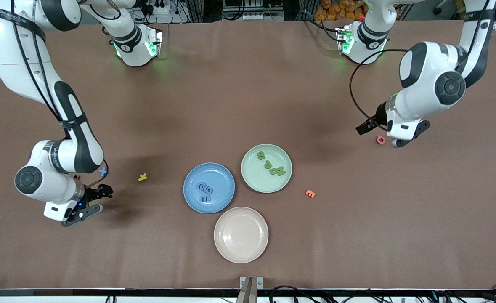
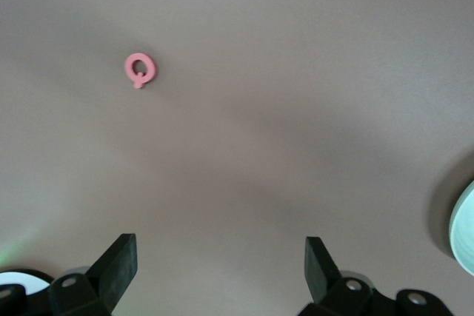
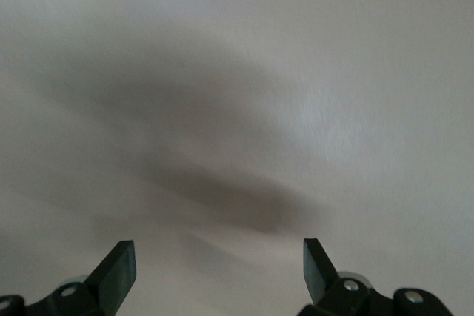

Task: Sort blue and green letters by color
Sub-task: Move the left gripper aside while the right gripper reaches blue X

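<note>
1. The blue X (image 1: 103,171) is the one blue letter I see left on the table (image 1: 248,84). It lies just beside the right arm's wrist, at about 1 o'clock from the right tool (image 1: 91,205).
2. The other blue letters (image 1: 205,191) lie in the blue plate (image 1: 209,187), and the green letters (image 1: 271,164) lie in the green plate (image 1: 266,168); I cannot count either group with certainty.
3. Judged by looks, the X is thin, light and slightly soft, probably foam. It should pinch easily across its arms, but it lies flat and could slide or flip if a finger catches its edge.
4. The right tool hovers low over bare table with its fingers apart and nothing between them; its wrist view shows only table and shadow.
5. The left tool (image 1: 399,139) waits with fingers apart and empty over the left arm's end of the table, the pink Q (image 1: 381,139) just beside it at 5 o'clock.
6. A yellow K (image 1: 142,177) lies between the X and the blue plate, right on the carrying path.
7. An orange E (image 1: 310,193) sits at 4 o'clock from the green plate, and a beige plate (image 1: 241,234) stands empty, nearest the front camera.
</note>
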`<state>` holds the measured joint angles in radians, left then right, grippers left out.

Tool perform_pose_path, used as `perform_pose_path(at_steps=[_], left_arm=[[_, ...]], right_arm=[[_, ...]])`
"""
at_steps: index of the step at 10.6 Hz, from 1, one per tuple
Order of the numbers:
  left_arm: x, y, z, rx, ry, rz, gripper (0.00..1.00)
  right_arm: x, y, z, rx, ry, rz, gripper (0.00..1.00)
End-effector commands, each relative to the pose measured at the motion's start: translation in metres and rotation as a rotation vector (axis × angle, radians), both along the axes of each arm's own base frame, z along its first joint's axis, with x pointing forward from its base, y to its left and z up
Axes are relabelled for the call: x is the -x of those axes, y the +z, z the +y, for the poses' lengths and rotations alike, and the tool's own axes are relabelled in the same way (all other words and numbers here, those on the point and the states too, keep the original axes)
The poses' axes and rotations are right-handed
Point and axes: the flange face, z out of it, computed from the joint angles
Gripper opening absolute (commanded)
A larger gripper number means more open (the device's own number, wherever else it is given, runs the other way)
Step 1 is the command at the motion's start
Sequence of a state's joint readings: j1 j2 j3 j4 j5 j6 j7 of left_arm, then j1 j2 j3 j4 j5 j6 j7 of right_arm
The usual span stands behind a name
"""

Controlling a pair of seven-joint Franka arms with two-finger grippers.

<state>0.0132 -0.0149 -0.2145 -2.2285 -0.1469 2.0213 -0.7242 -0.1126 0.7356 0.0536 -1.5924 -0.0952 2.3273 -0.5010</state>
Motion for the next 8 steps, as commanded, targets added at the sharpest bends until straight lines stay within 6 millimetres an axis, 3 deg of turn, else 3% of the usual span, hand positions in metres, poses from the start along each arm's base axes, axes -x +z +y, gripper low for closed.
perform_pose_path(at_steps=[1, 3, 5, 7, 8], left_arm=[[-0.003, 0.031, 0.001, 0.027, -0.027, -0.074, 1.00], [-0.027, 0.073, 0.003, 0.044, -0.067, -0.172, 1.00], [-0.052, 0.130, 0.005, 0.061, -0.042, -0.289, 1.00], [-0.065, 0.186, 0.027, -0.017, -0.067, -0.342, 1.00], [-0.070, 0.200, 0.030, -0.063, -0.119, -0.340, 1.00]], right_arm=[[0.052, 0.005, -0.018, -0.001, 0.000, 0.001, 1.00], [0.087, -0.001, -0.020, -0.004, -0.006, -0.019, 1.00], [0.112, -0.009, -0.022, -0.009, -0.016, -0.021, 1.00], [0.130, -0.019, -0.020, -0.013, -0.018, -0.039, 1.00], [0.132, -0.021, -0.021, -0.014, -0.019, -0.039, 1.00]])
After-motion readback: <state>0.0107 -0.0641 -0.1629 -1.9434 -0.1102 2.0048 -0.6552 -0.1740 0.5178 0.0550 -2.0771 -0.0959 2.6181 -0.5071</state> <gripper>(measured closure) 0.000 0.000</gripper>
